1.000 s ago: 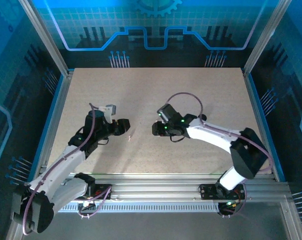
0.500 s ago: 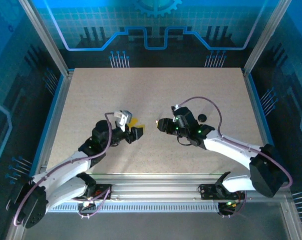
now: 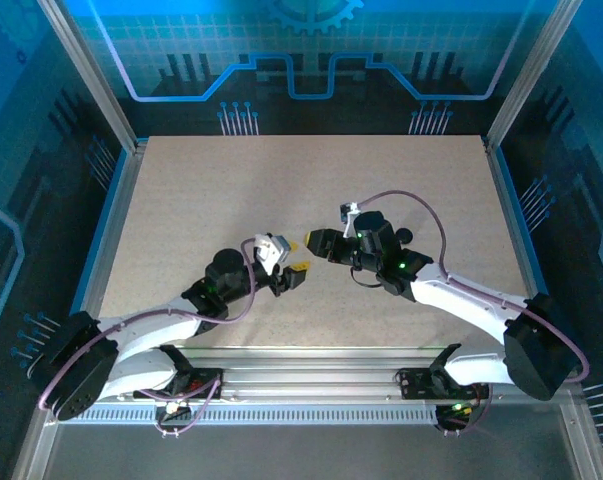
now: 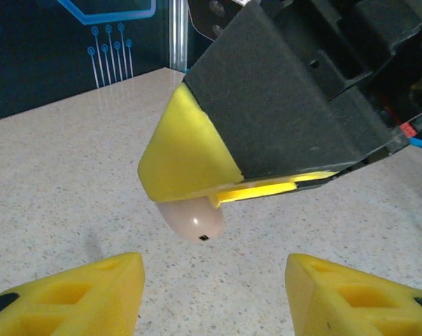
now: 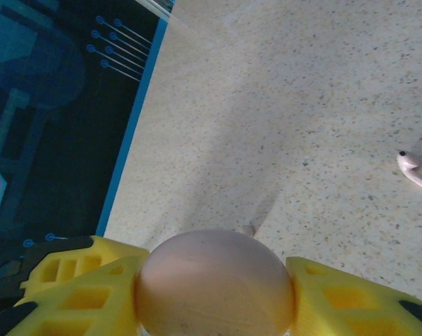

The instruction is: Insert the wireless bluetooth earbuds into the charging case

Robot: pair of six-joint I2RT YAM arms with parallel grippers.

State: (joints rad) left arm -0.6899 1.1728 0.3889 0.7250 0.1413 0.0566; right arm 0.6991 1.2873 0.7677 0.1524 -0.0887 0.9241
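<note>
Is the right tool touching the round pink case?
Touching. In the right wrist view, the right tool has the charging case squeezed between its yellow fingers, with no gap on either side.

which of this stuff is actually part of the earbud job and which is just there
Part of the job:
- charging case, clamped in the right gripper
- earbud, lying loose on the table
- left gripper, open

Just there:
- aluminium rail at the near edge
- blue patterned panels
</note>
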